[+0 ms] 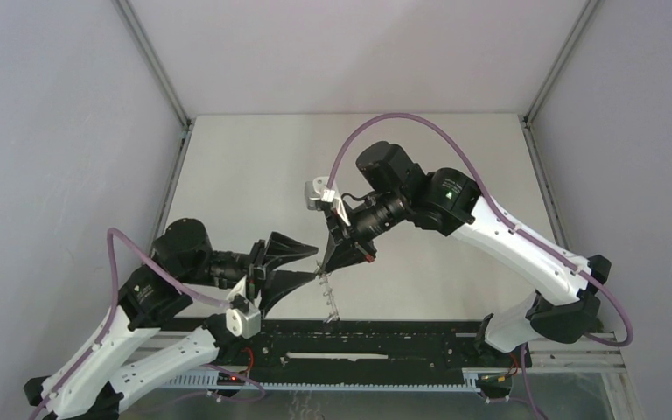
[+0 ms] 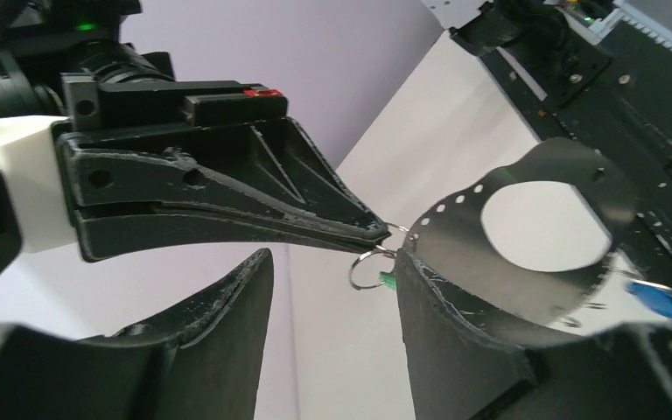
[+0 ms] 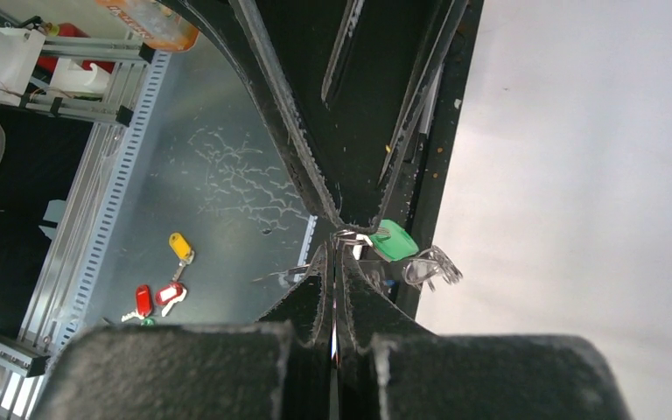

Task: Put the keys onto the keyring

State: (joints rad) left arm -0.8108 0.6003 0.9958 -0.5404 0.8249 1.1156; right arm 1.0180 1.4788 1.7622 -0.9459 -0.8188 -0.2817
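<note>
My right gripper (image 1: 325, 265) (image 3: 334, 251) is shut on a small wire loop at the rim of the keyring (image 1: 330, 297), which hangs below it above the table's near edge. In the left wrist view the keyring (image 2: 459, 241) is a dark band with a wide hole. A thin split ring (image 2: 367, 269) carries the green key (image 2: 388, 282) (image 3: 394, 241) just under the right fingertips. The blue key (image 2: 661, 300) hangs at the band's far side. My left gripper (image 1: 313, 262) (image 2: 332, 262) stands open, one finger on each side of the split ring.
A black rail (image 1: 402, 337) runs along the table's near edge under the keyring. Below the table lie a yellow-tagged key (image 3: 179, 246) and red-tagged keys (image 3: 143, 300). The white tabletop (image 1: 254, 175) stretches behind both arms between the enclosure walls.
</note>
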